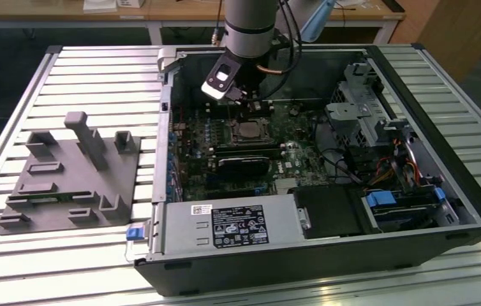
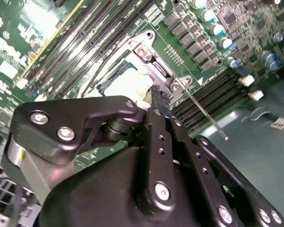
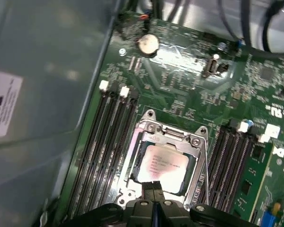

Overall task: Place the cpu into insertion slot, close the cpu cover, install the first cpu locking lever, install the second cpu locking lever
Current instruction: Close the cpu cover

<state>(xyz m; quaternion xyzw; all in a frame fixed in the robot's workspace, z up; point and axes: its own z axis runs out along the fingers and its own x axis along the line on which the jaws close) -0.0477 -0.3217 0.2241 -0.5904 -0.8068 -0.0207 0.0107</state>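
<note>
The cpu (image 3: 163, 165) lies flat in the insertion slot (image 1: 249, 131), and the cpu cover (image 3: 173, 135) seems folded down around it. The claw (image 3: 153, 187) has its fingers together and holds nothing; its tips are at the cover's edge. I judge the lever step is in hand. One thin locking lever (image 2: 206, 116) stands free beside the socket, and it calls for a careful push under its hook. Long black memory slots (image 3: 109, 142) crowd both sides. The computer case (image 1: 309, 268) rests on the desk (image 1: 96, 64), with a grey fixture (image 1: 70, 172) at the exterior view's left.
</note>
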